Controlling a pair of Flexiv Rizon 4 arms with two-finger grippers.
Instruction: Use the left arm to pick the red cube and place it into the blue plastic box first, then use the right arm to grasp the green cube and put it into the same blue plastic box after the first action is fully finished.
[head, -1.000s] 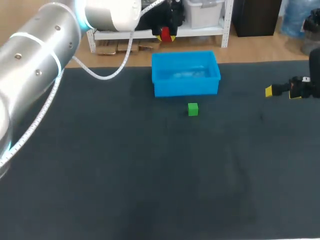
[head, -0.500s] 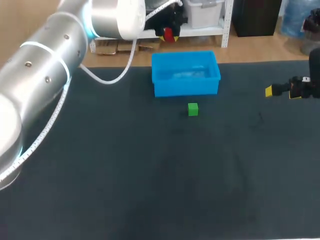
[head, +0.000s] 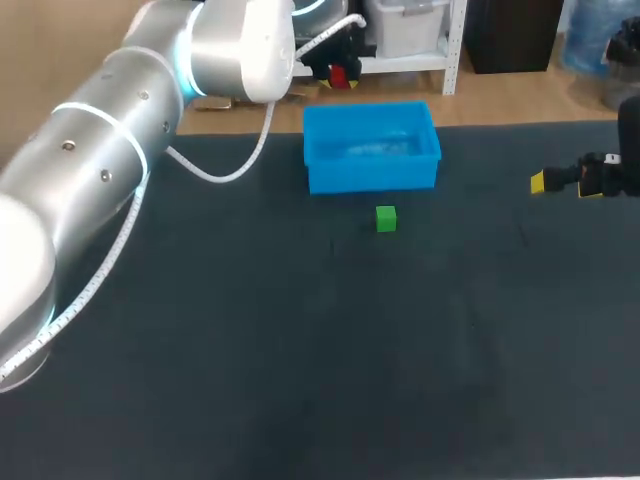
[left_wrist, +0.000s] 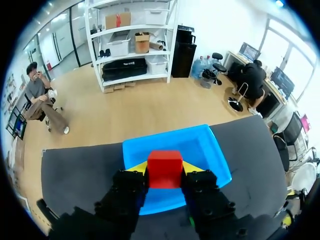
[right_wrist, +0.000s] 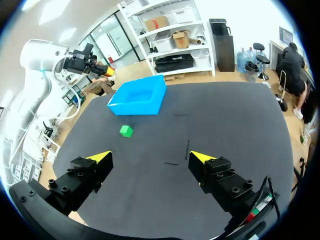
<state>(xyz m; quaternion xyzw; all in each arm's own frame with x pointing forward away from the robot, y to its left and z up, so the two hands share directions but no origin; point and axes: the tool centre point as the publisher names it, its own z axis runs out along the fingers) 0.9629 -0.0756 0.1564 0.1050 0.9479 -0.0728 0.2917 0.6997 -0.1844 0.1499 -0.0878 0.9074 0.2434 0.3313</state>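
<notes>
- Head view: high behind the robot, looking down on the table (head: 250, 350).
- Left wrist view: close above the blue box (left_wrist: 210, 150), facing down.
- Right wrist view: farther off, sharing that box.

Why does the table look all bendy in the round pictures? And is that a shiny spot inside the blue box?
Left wrist view: the fisheye lens curves everything, yet the red cube in the left claw looks sharp. Right wrist view: same bend, the table looks rounded. Head view: lines are straight; yes, a pale glare lies inside the blue box.
</notes>
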